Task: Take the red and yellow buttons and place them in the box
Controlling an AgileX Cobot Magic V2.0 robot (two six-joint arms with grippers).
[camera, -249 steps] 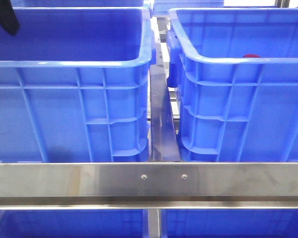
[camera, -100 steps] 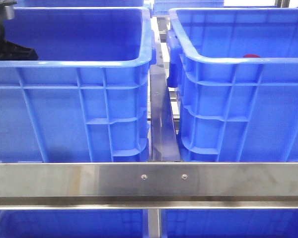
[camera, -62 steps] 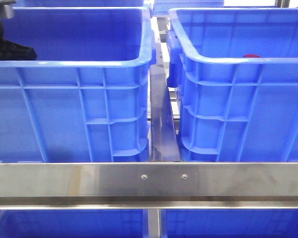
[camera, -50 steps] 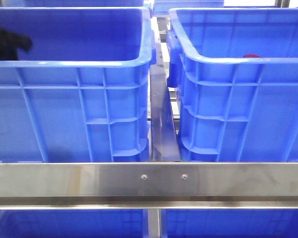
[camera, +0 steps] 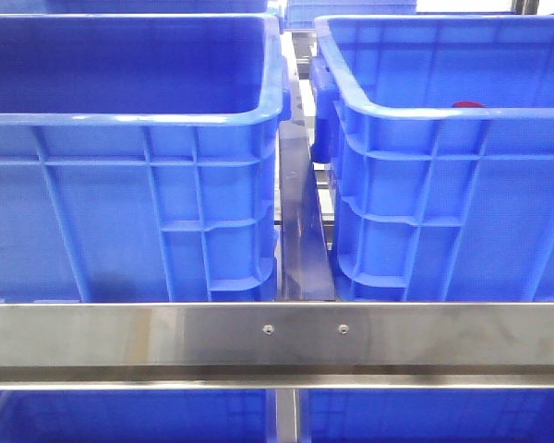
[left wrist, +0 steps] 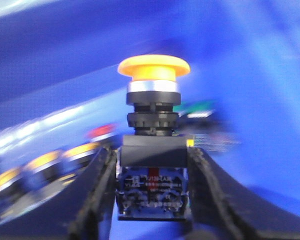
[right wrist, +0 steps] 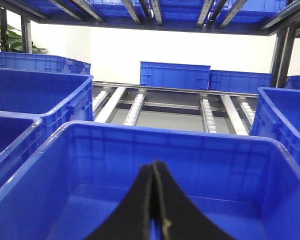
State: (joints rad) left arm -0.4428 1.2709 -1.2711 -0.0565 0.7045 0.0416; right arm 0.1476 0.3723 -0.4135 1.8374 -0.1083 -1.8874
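My left gripper (left wrist: 151,161) is shut on the black body of a yellow mushroom-head button (left wrist: 153,67), held upright between both fingers (left wrist: 101,170) inside a blurred blue crate. Behind it lie more blurred buttons, yellow (left wrist: 42,161) and red (left wrist: 101,131). In the front view two blue crates stand side by side, the left (camera: 129,118) and the right (camera: 443,114), and a red button top (camera: 468,104) peeks over the right one's near rim. Neither gripper shows there. My right gripper (right wrist: 154,167) is shut and empty above a blue box (right wrist: 170,131) whose visible floor is bare.
A steel rail (camera: 277,334) crosses in front of the crates, with a narrow gap and a metal divider (camera: 300,221) between them. The right wrist view shows roller tracks (right wrist: 206,114) and more blue crates (right wrist: 175,76) behind and on both sides. A green-capped piece (left wrist: 200,107) lies blurred behind the yellow button.
The black left arm that showed at the far left inside the left crate in the front view has moved out of that view. The crates and the red button have not moved.
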